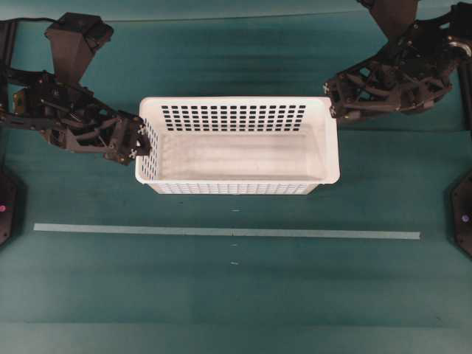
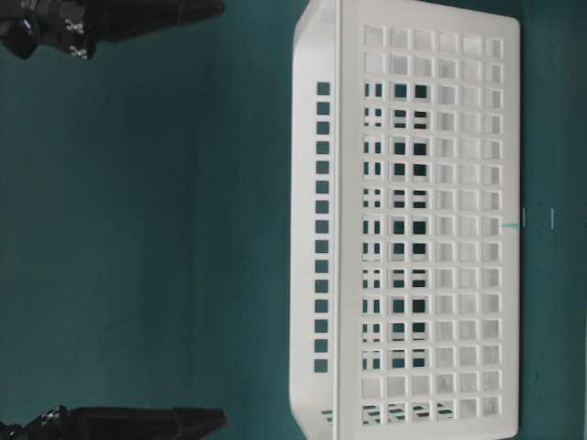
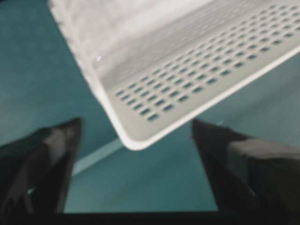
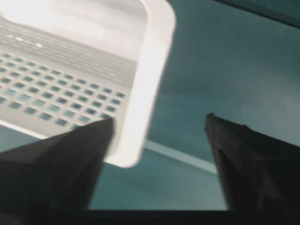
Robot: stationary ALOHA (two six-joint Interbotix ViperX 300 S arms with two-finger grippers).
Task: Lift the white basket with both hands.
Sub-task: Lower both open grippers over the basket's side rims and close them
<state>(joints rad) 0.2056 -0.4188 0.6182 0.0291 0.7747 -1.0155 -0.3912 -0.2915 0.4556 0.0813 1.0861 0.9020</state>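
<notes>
- white basket (image 1: 237, 146) sits mid-frame in overhead view, on teal table (image 1: 236, 295), upright, nothing inside
- pale tape strip (image 1: 221, 232) runs across the table below the basket, apart from it
- left gripper (image 1: 140, 139) at basket's left end, tips at the rim; wrist view shows jaws spread wide, nothing between them, basket corner (image 3: 136, 140) ahead of them
- right gripper (image 1: 333, 99) at upper right corner of the basket; wrist view shows jaws spread wide, not clamped; contact with rim can't tell
- no brand, label or readable writing seen anywhere
</notes>
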